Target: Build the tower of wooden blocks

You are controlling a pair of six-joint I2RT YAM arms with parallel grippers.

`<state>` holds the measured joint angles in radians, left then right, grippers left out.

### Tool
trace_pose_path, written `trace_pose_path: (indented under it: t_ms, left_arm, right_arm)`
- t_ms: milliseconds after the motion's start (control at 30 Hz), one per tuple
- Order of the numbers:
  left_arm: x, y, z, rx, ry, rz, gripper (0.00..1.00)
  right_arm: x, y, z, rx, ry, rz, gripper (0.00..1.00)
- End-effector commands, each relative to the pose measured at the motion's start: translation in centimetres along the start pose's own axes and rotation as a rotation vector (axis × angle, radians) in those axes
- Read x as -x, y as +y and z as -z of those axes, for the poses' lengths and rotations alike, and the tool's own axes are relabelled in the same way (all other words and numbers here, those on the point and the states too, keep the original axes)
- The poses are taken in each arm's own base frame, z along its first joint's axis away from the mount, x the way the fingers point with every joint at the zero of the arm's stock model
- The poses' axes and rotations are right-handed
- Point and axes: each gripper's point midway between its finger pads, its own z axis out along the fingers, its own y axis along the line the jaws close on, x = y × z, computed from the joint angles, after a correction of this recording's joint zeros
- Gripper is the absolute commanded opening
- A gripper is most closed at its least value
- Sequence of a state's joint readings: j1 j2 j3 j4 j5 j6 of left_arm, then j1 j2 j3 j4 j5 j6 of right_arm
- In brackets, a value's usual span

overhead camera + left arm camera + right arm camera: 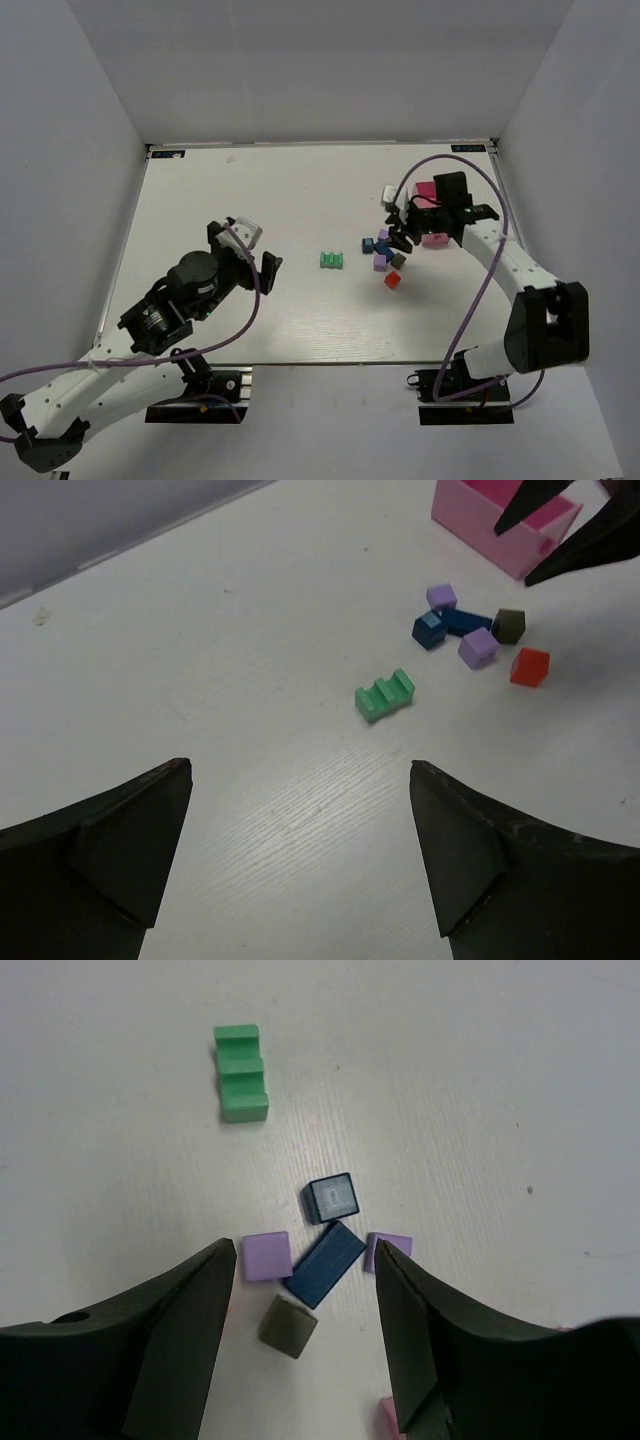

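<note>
1. Table (pixel 300 200): white, wood-grained, carrying everything listed. No tower stands on it yet. The blocks lie loose in one layer right of centre, so I judge the build to be at its start.
2. Pink box (pixel 475 530): open-topped and just behind the blocks. It is probably their container, set back out of the way, and not part of the stack.
3. My left gripper (pixel 300 770): fingers spread fully wide with nothing between them. It is held low over bare table, well apart from the blocks and pointed at them. I read this as keeping clear while the other arm works.
4. My right gripper (pixel 307 1250): fingers partly apart and empty, hanging directly over the cluster. The gap suits one small piece, so I judge that a pick is being lined up.
5. Green stepped block (pixel 240 1072): the largest piece, lying alone toward the table's centre with free room around it. It is a plausible base.
6. Dark blue bar (pixel 325 1265): flat and diagonal, lying under the gap between my right fingers.
7. Blue cube (pixel 330 1198): just beside the bar's far end.
8. Purple cubes (pixel 267 1257): one on each side of the bar, the second here (pixel 390 1250).
9. Olive-brown cube (pixel 288 1325): near the bar's other end.
10. Red cube (pixel 529 667): at the cluster's edge, slightly apart from the rest.
</note>
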<state>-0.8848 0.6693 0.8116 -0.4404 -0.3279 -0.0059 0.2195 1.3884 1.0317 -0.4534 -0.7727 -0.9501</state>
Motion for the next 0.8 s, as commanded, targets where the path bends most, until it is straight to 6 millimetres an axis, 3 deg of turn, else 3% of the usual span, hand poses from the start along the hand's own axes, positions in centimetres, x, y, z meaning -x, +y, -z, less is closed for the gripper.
trace_pose_path:
  t_ms: [0, 100, 133, 167, 367, 500, 767]
  left_arm:
    - [0.8, 1.5, 0.6, 0.078, -0.057, 0.057, 1.00]
    - [0.7, 1.2, 0.5, 0.068, -0.051, 0.055, 1.00]
    - [0.6, 0.9, 0.3, 0.054, -0.042, 0.051, 1.00]
    - [0.3, 0.7, 0.3, 0.039, -0.033, 0.048, 1.00]
    - [0.3, 0.8, 0.2, 0.038, -0.031, 0.040, 1.00]
    - [0.5, 0.8, 0.4, 0.037, -0.039, 0.043, 1.00]
    - [0.5, 0.4, 0.4, 0.010, -0.039, 0.033, 1.00]
  right_arm:
    - [0.2, -4.2, -1.7, -0.117, 0.078, 0.100, 0.64]
    - [-0.6, -5.0, -3.7, -0.119, 0.124, 0.098, 0.66]
    - [0.1, -5.8, -3.8, -0.128, 0.126, 0.113, 0.69]
    - [-1.1, -5.8, -4.9, -0.103, 0.149, 0.096, 0.71]
    - [-1.7, -7.0, -7.1, -0.070, 0.186, 0.131, 0.76]
    - [-3.2, -6.1, -8.6, 0.016, 0.213, 0.141, 0.76]
    - [-4.6, -3.9, -9.6, 0.172, 0.213, 0.250, 0.78]
